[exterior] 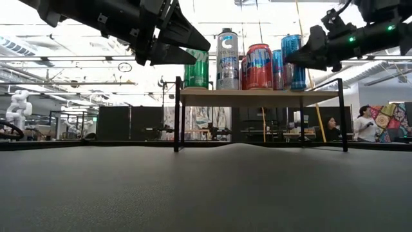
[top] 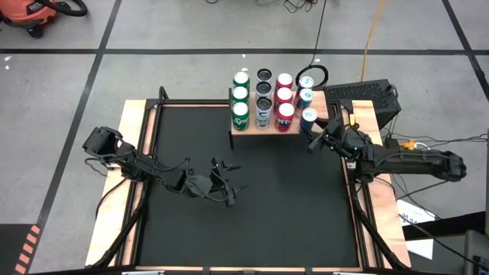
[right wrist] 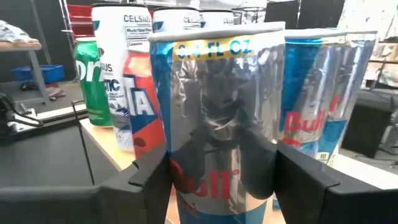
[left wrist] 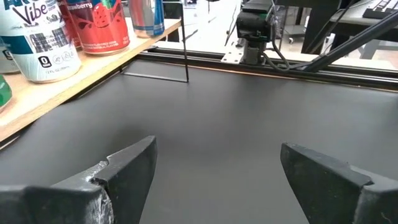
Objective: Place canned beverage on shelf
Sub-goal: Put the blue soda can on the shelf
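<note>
Cans are lined up on the shelf (top: 263, 131), a low light-wood top on thin black legs, which is set at the far middle of the big black mat (top: 252, 206). The mat is framed in wood and is carried by the desk (top: 130, 114).

The left arm is stretched over the left part of the mat. Its claw, the left claw (top: 229, 186), is held above the mat's middle, near of the shelf and well apart from it. Its two fingers (left wrist: 127, 171) are seen spread wide apart, with only bare mat between them.

The right arm is reached in from the right side of the desk. The right claw (top: 313, 137) is held at the right end of the shelf. In the right wrist view its fingers (right wrist: 149, 177) are seen on both sides of a blue and silver can (right wrist: 217, 124), pressed against it, so the claw is clamped on this can. Whether the can's bottom is resting on the wood cannot be told.

Twelve cans are counted on the shelf from above. Three green cans (top: 241, 97) are placed in the left row. Beside them are three silver and black cans (top: 263, 93), then three red cans (top: 284, 98). The blue cans (top: 305, 98) are at the right end, and the gripped one is the nearest of them.
</note>
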### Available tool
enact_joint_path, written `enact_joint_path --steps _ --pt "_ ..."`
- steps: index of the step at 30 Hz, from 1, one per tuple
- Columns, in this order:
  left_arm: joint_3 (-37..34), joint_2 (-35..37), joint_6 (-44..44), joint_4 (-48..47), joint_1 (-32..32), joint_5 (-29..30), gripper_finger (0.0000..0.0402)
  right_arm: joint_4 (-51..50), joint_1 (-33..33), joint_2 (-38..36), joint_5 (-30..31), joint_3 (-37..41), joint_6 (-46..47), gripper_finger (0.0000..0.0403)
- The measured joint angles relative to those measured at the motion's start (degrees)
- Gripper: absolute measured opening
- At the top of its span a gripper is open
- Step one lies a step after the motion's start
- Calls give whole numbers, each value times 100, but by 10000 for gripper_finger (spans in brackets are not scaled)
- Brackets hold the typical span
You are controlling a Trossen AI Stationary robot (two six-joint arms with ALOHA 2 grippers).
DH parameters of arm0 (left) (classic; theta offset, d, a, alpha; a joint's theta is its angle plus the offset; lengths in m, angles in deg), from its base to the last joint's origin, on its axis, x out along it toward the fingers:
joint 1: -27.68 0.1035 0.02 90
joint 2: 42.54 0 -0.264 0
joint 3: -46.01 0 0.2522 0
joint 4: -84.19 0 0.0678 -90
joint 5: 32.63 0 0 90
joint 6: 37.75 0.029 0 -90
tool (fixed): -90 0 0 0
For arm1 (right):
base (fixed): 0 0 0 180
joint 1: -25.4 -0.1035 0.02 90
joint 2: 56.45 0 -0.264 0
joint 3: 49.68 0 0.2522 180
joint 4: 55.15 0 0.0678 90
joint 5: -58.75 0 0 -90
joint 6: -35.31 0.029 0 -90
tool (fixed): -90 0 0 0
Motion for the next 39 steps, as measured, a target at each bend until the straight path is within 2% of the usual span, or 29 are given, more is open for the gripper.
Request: enact_joint_path --steps 10,16,26,35,39 --pt "-2 -2 41 -1 9 -45 343 74 995 175 -1226 -13 296 212" --pt "-2 -2 37 -2 9 -43 343 129 1344 329 -1679 -22 342 221" --pt "-4 -4 35 -46 79 -10 343 104 1480 317 -1875 -9 458 294" --pt "-4 -4 4 -120 90 0 343 149 1478 40 -2154 -14 454 293" --pt "-4 34 13 -248 90 157 343 -234 1476 -192 -2279 -250 335 296"
